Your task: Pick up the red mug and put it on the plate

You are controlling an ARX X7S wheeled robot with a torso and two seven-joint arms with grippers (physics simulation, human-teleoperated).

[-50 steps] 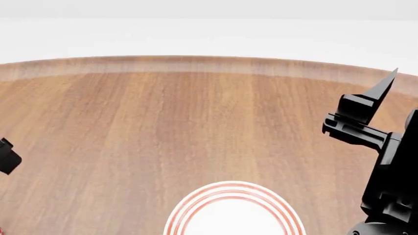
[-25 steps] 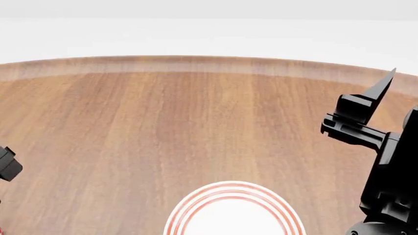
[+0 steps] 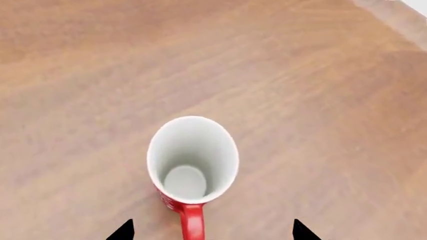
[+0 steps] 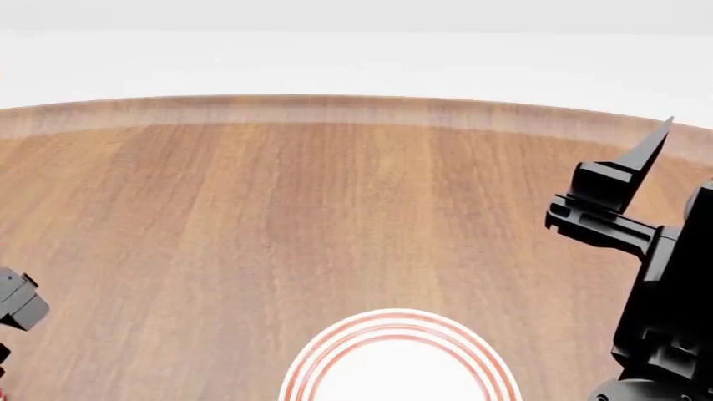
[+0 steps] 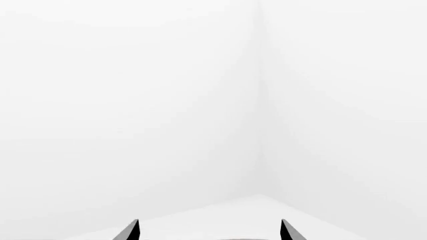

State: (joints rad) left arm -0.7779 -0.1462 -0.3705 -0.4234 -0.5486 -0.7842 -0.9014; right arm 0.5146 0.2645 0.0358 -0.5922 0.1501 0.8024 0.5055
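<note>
The red mug (image 3: 192, 162) stands upright on the wooden table in the left wrist view, white inside, its red handle pointing toward the camera. My left gripper (image 3: 210, 231) is open above it, one fingertip on each side of the handle, not touching. In the head view only a part of the left arm (image 4: 17, 305) shows at the left edge, and only a sliver of the mug is in view there. The plate (image 4: 399, 355), white with red rings, lies at the bottom middle. My right gripper (image 4: 640, 180) is raised at the right, open and empty; its wrist view shows only white walls.
The round wooden table (image 4: 334, 209) fills the head view, with its far edge (image 4: 334, 107) curving along the back. The table's edge also shows in a corner of the left wrist view (image 3: 400, 15). White floor and walls lie beyond.
The left arm part at the head view's left edge has moved down and slightly right. The right arm has barely moved.
</note>
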